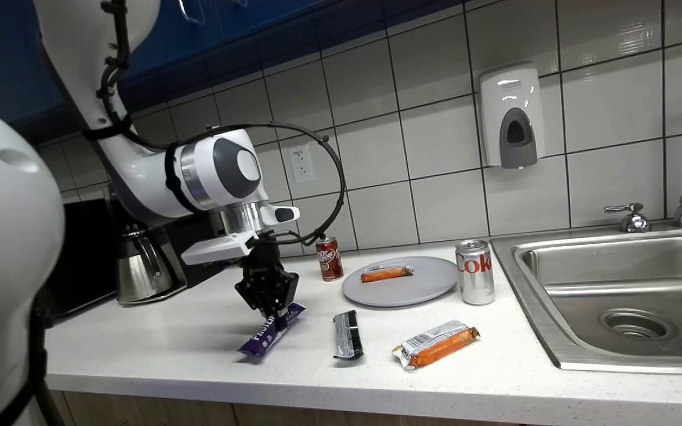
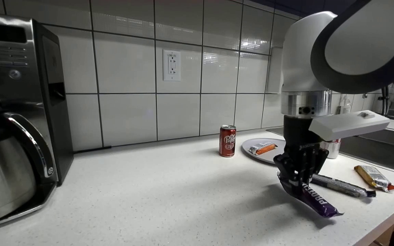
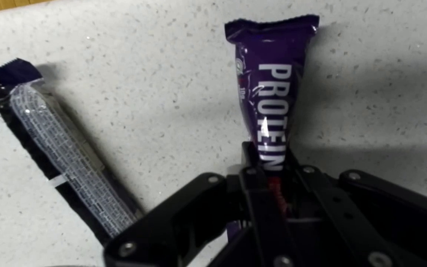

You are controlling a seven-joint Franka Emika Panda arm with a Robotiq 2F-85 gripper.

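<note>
My gripper (image 3: 270, 157) is shut around the middle of a purple-wrapped protein bar (image 3: 272, 81), one finger on each side, and the wrapper is squeezed narrow there. The bar's far half is mostly hidden behind the fingers in the wrist view. In both exterior views the gripper (image 1: 280, 322) points down over the counter, with ends of the purple bar (image 2: 320, 204) sticking out on either side. A shadow lies under the bar's near end; whether it touches the counter I cannot tell. A black-and-silver bar (image 3: 69, 159) lies beside it, apart from the fingers.
An orange-and-white bar (image 1: 441, 346) lies near the front edge. Behind stands a grey plate (image 1: 430, 287) bearing another orange bar (image 1: 385, 273), between a Dr Pepper can (image 1: 330, 260) and a Coke can (image 1: 475, 281). A sink (image 1: 524, 302) and a coffee maker (image 2: 15, 85) flank the counter.
</note>
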